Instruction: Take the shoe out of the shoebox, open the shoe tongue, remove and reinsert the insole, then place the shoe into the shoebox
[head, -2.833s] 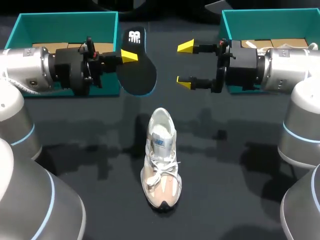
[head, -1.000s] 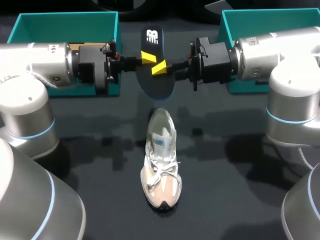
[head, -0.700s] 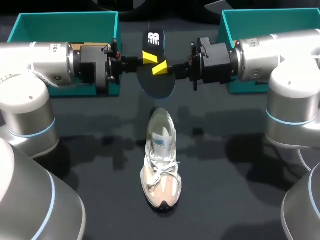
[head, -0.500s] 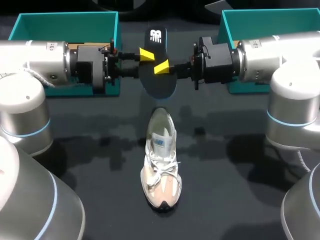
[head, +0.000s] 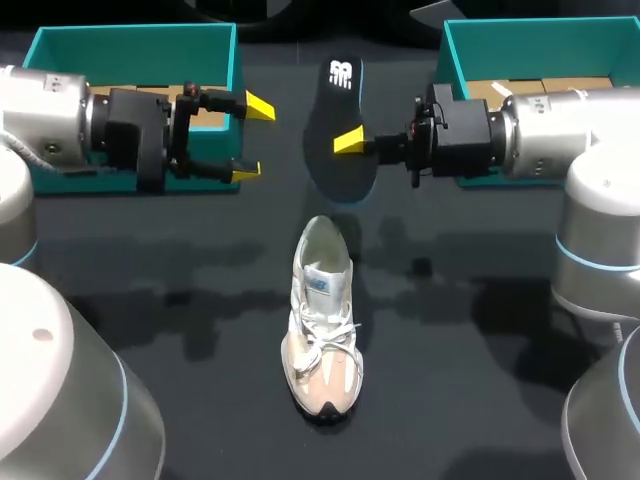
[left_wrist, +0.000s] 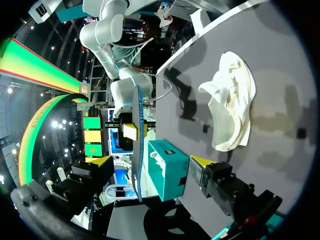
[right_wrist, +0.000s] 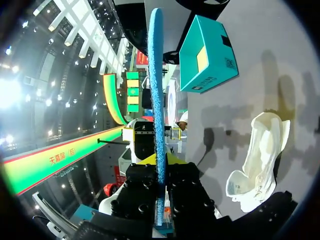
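The right gripper (head: 350, 142) pinches the insole (head: 335, 108) at one long edge, one yellow finger on each face. In the right wrist view the insole stands edge-on between these fingers and runs straight out ahead of them. The left gripper (head: 252, 138) holds nothing. Its fingers are spread wide and stand well apart from the insole, facing the right fingers across it. The shoe (head: 322, 318) lies on the table (head: 480, 350) below and nearer to us than both pairs of fingers, untouched, with its opening at the end closest to them. One shoebox (head: 130, 45) sits behind the left fingers, the other shoebox (head: 540, 40) behind the right arm.

We judge the step in hand to be reinsertion of the insole.

1. Keep the pinch near the insole's middle so that neither end droops.
2. Line up its broad end with the toe of the shoe.
3. Bring the left fingers to the collar or tongue to steady the shoe and hold the opening wide.
4. Feed the broad end in at a shallow slant, then slide it forward.
5. Loosen the pinch only once the heel end sits inside; otherwise the insole may fold or drag the shoe along.
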